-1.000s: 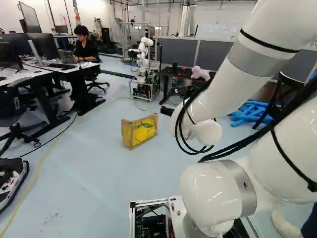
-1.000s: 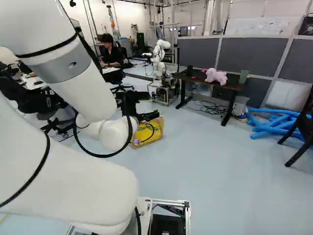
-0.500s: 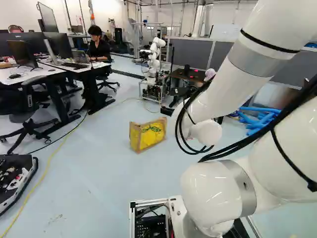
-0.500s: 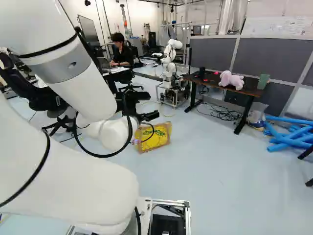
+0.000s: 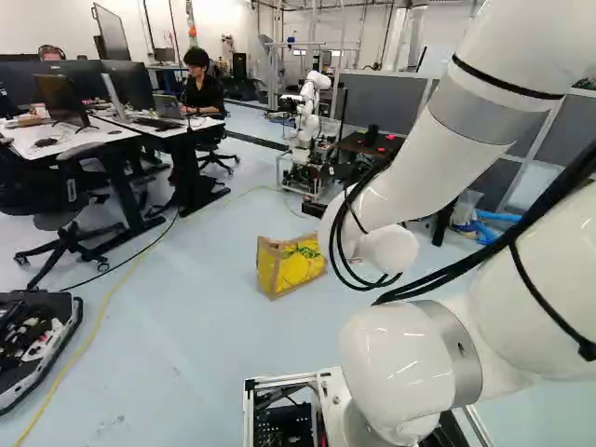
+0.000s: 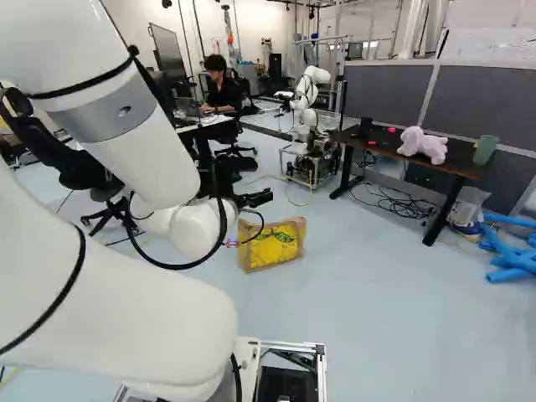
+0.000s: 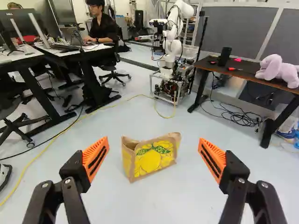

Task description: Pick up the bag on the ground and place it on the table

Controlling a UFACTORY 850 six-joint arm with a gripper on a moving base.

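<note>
Standing beyond and right of the bag (image 7: 152, 156): dark bench (image 7: 247, 66). Beyond and left of bag: white bench (image 5: 114, 133). Directly beyond: another robot (image 7: 172, 49). Bag itself upright on the floor (image 7: 140, 200), yellow and brown. Tool (image 6: 255, 198) released, fingers spread; in wrist view, bag ahead, between them, touching neither. Right of bag, on dark bench: pink plush animal (image 6: 423, 144), green cup (image 6: 486, 151)
</note>
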